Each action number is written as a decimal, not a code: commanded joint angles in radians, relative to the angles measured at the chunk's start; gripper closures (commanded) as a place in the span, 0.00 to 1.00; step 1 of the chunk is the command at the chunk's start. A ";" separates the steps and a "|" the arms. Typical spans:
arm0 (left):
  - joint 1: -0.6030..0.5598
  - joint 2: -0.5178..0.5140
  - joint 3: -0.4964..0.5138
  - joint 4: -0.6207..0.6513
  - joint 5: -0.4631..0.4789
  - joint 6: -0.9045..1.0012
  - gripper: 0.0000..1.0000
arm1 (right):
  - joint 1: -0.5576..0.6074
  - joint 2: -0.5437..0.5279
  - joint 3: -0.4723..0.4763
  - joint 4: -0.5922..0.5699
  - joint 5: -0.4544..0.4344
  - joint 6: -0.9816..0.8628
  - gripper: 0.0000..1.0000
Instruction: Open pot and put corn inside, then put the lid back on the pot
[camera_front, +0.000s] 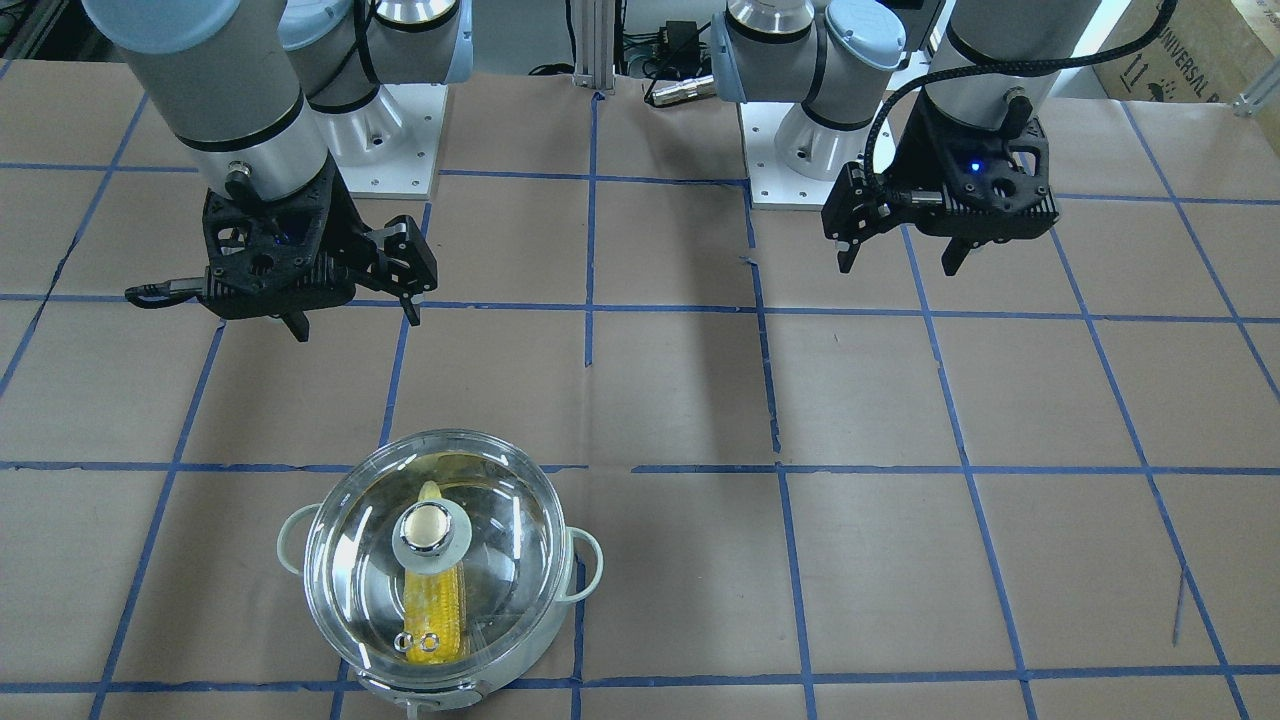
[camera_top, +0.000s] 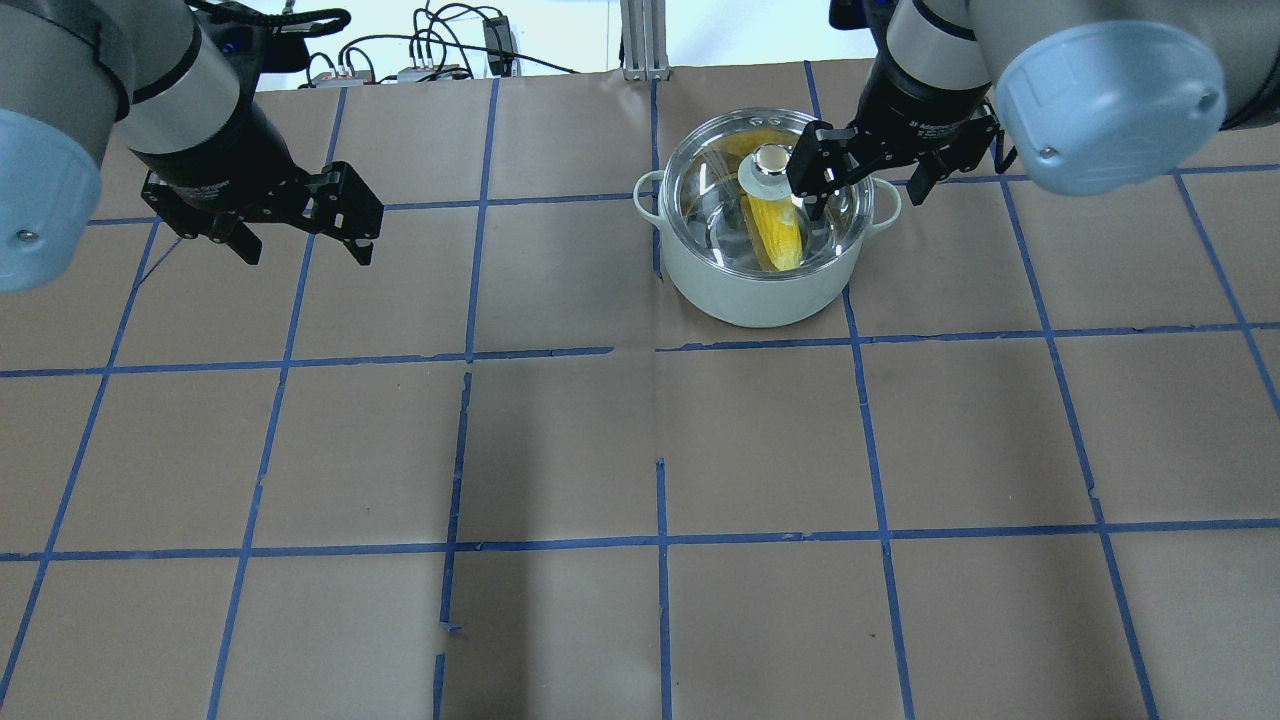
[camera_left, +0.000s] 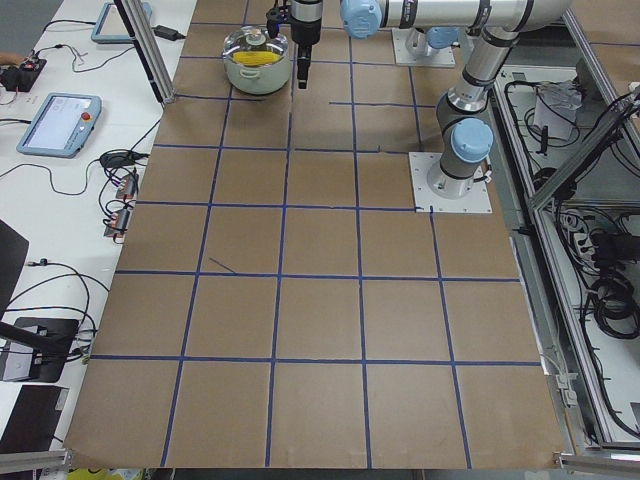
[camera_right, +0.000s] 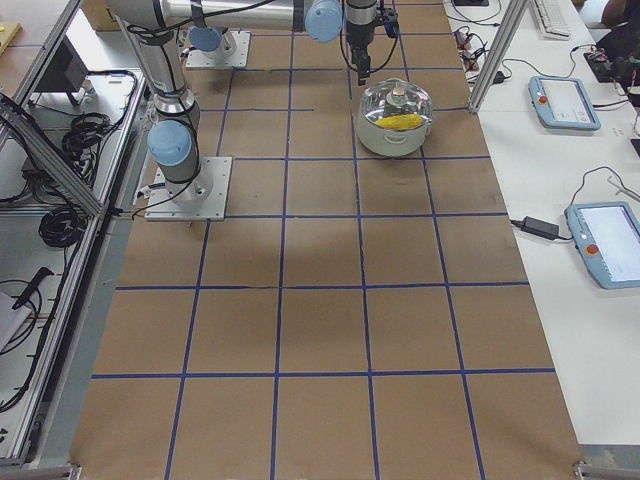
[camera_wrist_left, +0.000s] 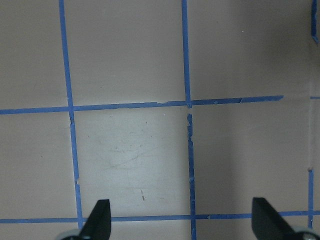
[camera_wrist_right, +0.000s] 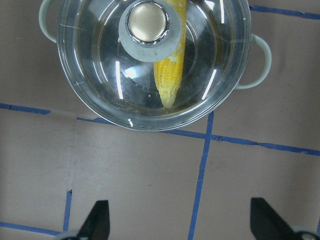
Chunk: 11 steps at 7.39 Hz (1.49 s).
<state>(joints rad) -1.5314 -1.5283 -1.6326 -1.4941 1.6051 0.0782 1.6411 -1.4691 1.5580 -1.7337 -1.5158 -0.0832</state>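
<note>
Sitting on the tabletop (camera_top: 560, 450) at far right, the pot (camera_top: 760, 285) holds the corn (camera_wrist_right: 170, 75) under its lid (camera_wrist_right: 100, 75). The right gripper (camera_front: 355, 322) hangs spread and empty near it; the left gripper (camera_front: 900, 263) is likewise spread, well apart. The glass lid is likely fragile and slick, so the knob (camera_wrist_right: 146, 21) is the place to grip.

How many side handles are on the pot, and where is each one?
2. One handle is on the pot's side toward the robot's left; the other is opposite. None seems hidden.

Likely robot lab: taped-grid table (camera_right: 320, 330), teach pendants (camera_right: 563, 101).
</note>
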 joint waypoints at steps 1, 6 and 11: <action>0.001 -0.003 0.008 0.000 -0.001 0.000 0.00 | 0.000 0.001 -0.007 0.000 0.003 0.000 0.00; -0.002 0.005 -0.004 -0.002 0.001 0.002 0.00 | -0.004 0.001 0.000 -0.014 0.016 -0.001 0.00; -0.001 -0.007 0.010 0.002 -0.001 -0.001 0.00 | 0.005 -0.011 -0.009 -0.012 0.017 0.000 0.00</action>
<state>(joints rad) -1.5316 -1.5265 -1.6282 -1.4931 1.6053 0.0789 1.6433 -1.4775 1.5514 -1.7469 -1.4999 -0.0828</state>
